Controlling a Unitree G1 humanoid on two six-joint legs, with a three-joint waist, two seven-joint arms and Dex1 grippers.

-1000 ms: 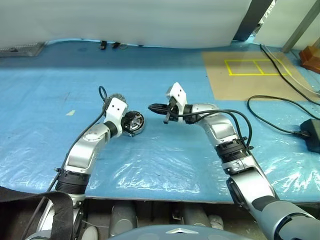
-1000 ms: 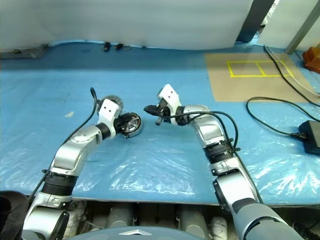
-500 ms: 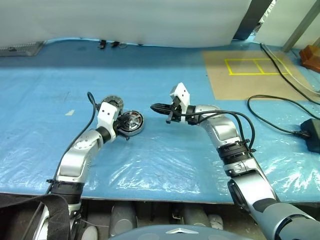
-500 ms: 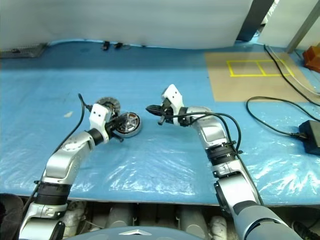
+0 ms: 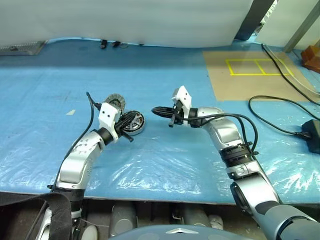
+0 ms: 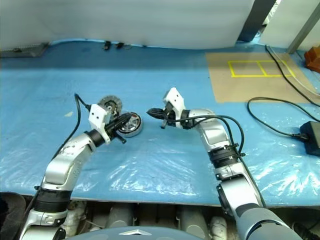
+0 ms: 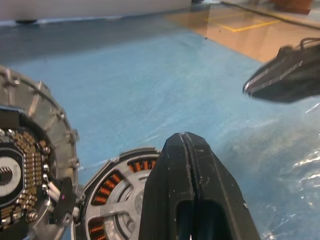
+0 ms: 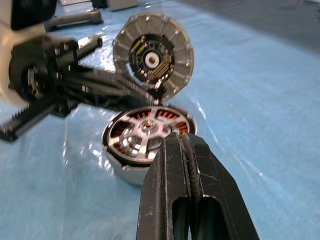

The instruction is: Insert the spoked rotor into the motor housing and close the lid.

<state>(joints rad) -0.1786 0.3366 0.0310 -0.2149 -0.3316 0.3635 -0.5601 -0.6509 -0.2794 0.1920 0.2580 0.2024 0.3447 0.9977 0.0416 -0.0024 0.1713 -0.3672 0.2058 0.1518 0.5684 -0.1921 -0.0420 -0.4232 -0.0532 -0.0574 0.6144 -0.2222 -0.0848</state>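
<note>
Head views: the housing [image 5: 133, 122] lies on the blue sheet [image 5: 165, 160], with its lid [image 5: 114, 101] tilted up just behind it, hinged open. The left gripper [image 5: 131, 120] is clenched empty, its tips over the housing's near left edge. The right gripper [image 5: 156, 110] is also clenched empty and points left, near the housing's right side but apart from it. A black cable [image 5: 280, 107] lies far to the right.

Left wrist view: the shut fingers [image 7: 192, 195] rise over the housing [image 7: 112, 200], where the spoked rotor [image 7: 122, 192] sits over copper windings. The lid [image 7: 30, 165] stands beside it. The right gripper [image 7: 287, 77] hovers beyond.

Right wrist view: shut fingers [image 8: 187, 195] point at the housing [image 8: 145, 137], rotor [image 8: 145, 130] seated inside, lid [image 8: 152, 55] upright behind, left gripper [image 8: 122, 102] beside it.
</note>
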